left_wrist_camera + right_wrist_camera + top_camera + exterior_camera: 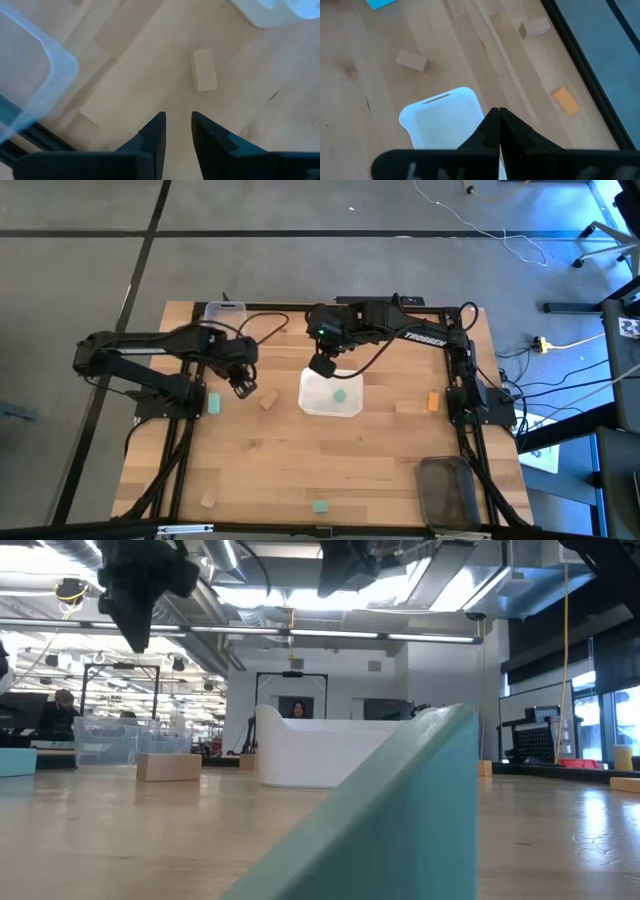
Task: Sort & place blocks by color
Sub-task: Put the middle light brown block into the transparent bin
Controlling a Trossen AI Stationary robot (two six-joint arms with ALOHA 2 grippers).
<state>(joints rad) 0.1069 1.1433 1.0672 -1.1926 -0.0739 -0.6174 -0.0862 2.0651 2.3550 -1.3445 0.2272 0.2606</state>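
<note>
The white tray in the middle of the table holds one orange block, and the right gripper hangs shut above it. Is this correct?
Not quite. The block in the white tray is teal green, not orange, as the high view shows. The rest holds: there is one block in the tray, and the right gripper hangs shut above it.

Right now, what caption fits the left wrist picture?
Left gripper slightly open above a pale wooden block on the table.
</note>
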